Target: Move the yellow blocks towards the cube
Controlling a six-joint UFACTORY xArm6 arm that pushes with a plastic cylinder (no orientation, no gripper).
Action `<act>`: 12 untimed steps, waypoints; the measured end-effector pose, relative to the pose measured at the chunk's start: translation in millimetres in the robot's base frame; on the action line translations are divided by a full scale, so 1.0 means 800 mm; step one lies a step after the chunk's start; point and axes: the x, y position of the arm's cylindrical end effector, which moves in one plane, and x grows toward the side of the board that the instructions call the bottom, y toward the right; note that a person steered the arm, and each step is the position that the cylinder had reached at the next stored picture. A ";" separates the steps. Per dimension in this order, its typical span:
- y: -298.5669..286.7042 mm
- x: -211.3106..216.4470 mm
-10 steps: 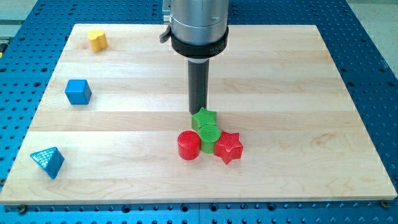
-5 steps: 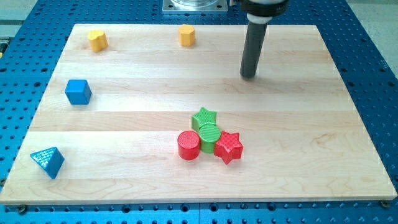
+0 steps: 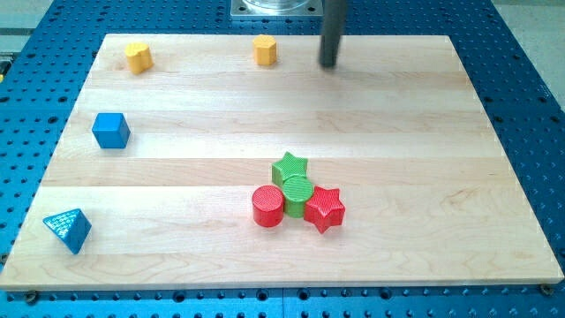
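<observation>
Two yellow blocks lie near the view's top: one [image 3: 137,56] at the top left and one [image 3: 265,49] at the top middle. The blue cube [image 3: 110,130] sits at the left, below the first yellow block. My tip [image 3: 329,64] rests on the board near the top edge, a short way right of the middle yellow block and not touching it.
A blue triangular block [image 3: 68,230] lies at the bottom left. A cluster sits in the lower middle: green star [image 3: 290,166], green cylinder [image 3: 297,193], red cylinder [image 3: 267,206] and red star [image 3: 324,208]. The wooden board [image 3: 441,132] is ringed by a blue perforated table.
My tip has moved from just above the green star up and to the right, then on to the top edge, right of the middle yellow block. No block has moved.
</observation>
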 end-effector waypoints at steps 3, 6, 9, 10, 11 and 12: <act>-0.133 -0.038; -0.251 0.096; -0.229 0.136; -0.247 0.127; -0.235 0.087; -0.226 -0.023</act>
